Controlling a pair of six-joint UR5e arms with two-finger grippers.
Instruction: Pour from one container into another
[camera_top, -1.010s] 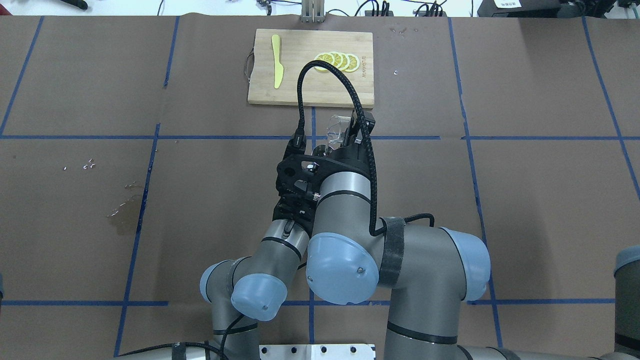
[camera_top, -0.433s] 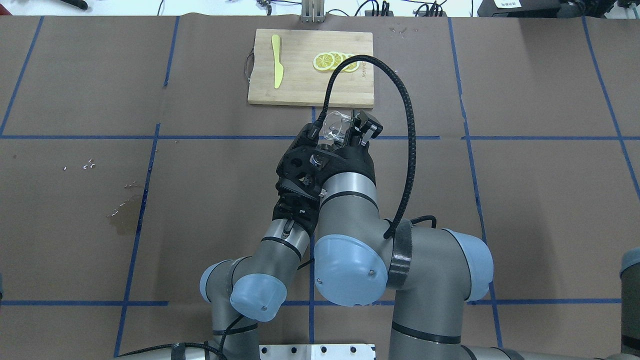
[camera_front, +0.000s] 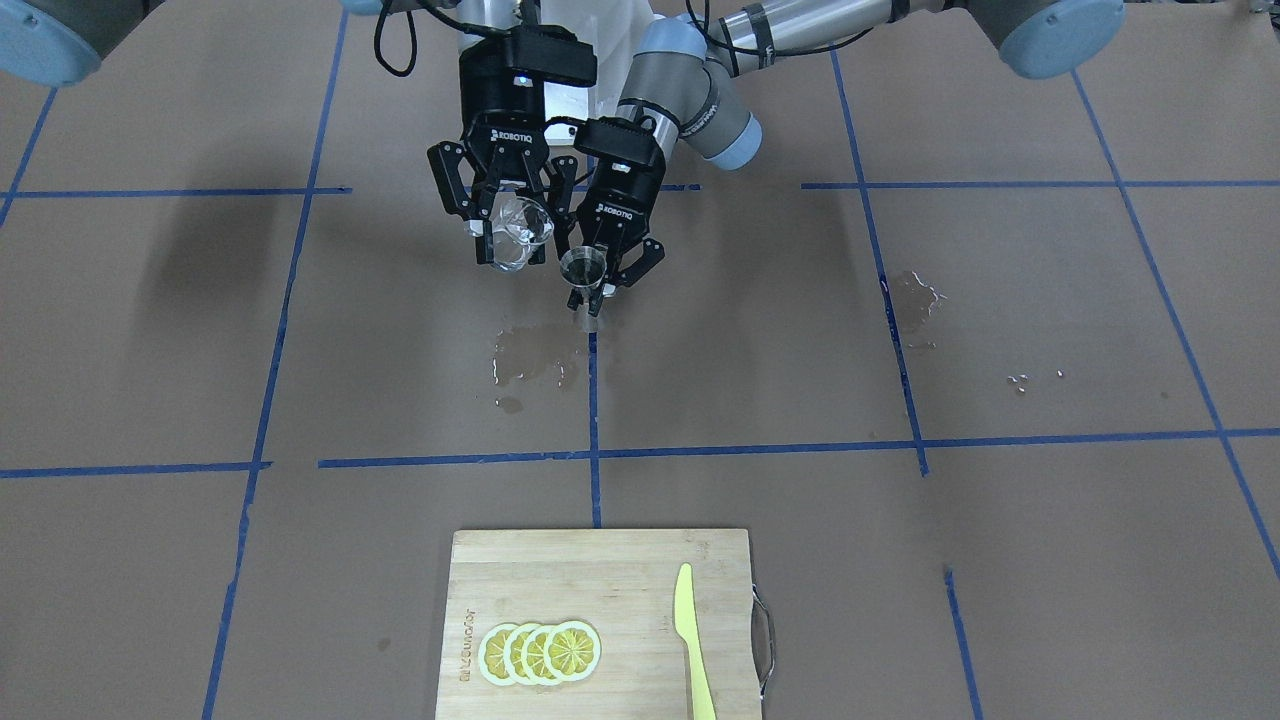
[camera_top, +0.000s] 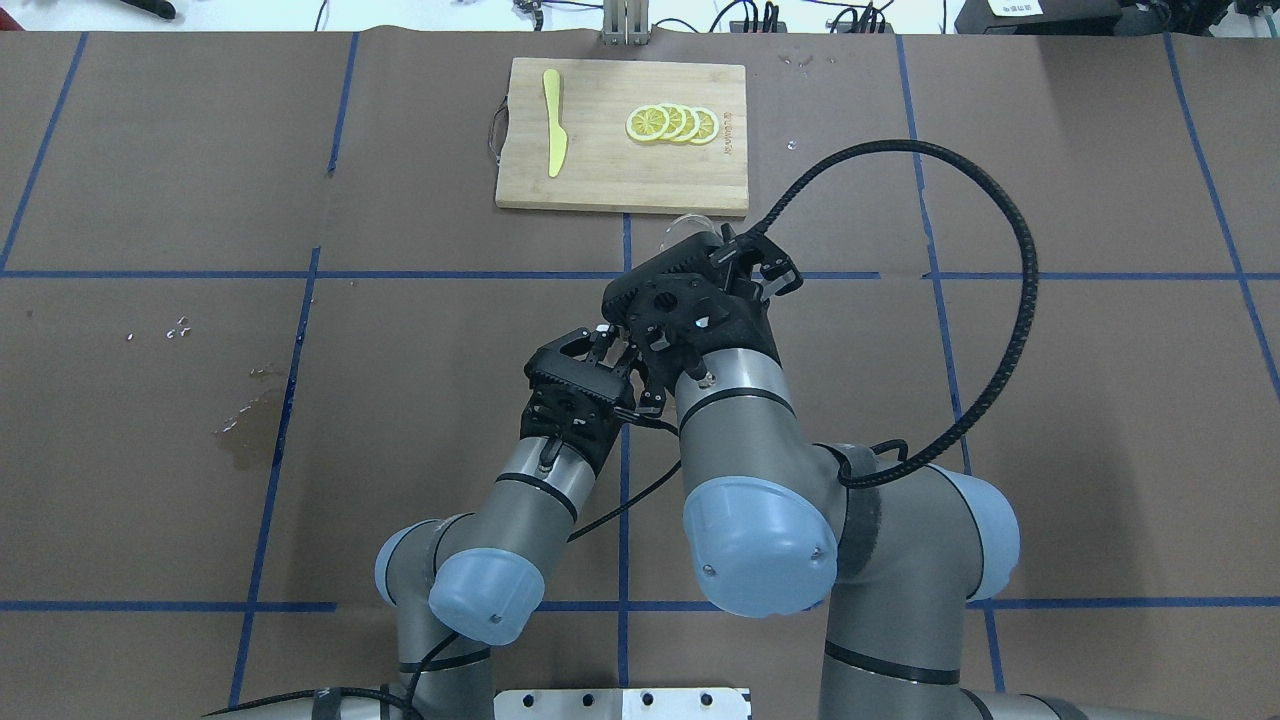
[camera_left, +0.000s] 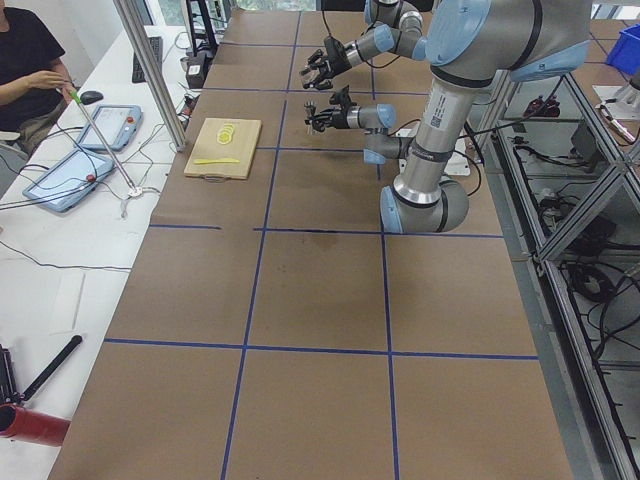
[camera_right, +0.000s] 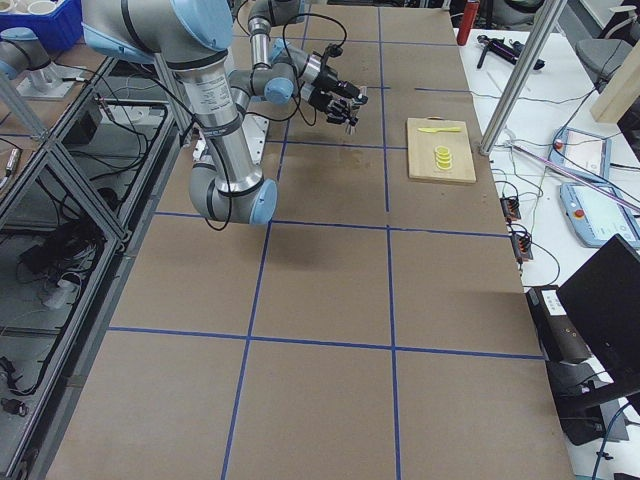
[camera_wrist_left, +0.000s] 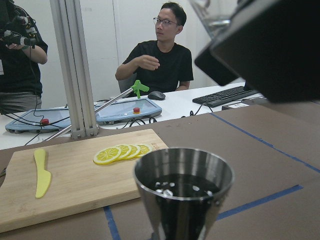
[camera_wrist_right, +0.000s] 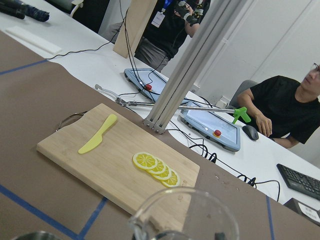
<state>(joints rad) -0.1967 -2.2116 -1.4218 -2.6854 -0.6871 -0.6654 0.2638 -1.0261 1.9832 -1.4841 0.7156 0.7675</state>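
Note:
The clear glass cup (camera_front: 518, 229) hangs in the air, tilted, with my right gripper (camera_front: 508, 238) shut on it. In the overhead view only the cup's rim (camera_top: 686, 224) shows past that gripper (camera_top: 738, 256). The steel jigger (camera_front: 584, 281) stands upright just beside and slightly below the cup, with my left gripper (camera_front: 600, 284) shut on its waist. It is held above the paper. In the left wrist view the jigger (camera_wrist_left: 183, 194) holds dark liquid with a few bubbles. The cup's rim (camera_wrist_right: 183, 212) fills the bottom of the right wrist view.
A wet patch (camera_front: 528, 362) lies on the brown paper below the jigger, and another wet patch (camera_front: 914, 297) further toward my left. A wooden cutting board (camera_front: 620, 570) at the far edge carries lemon slices (camera_front: 540, 652) and a yellow knife (camera_front: 690, 640). People sit at desks beyond the table.
My right wrist has rotated and its cable has swung out to the right. My left gripper has risen slightly with the jigger.

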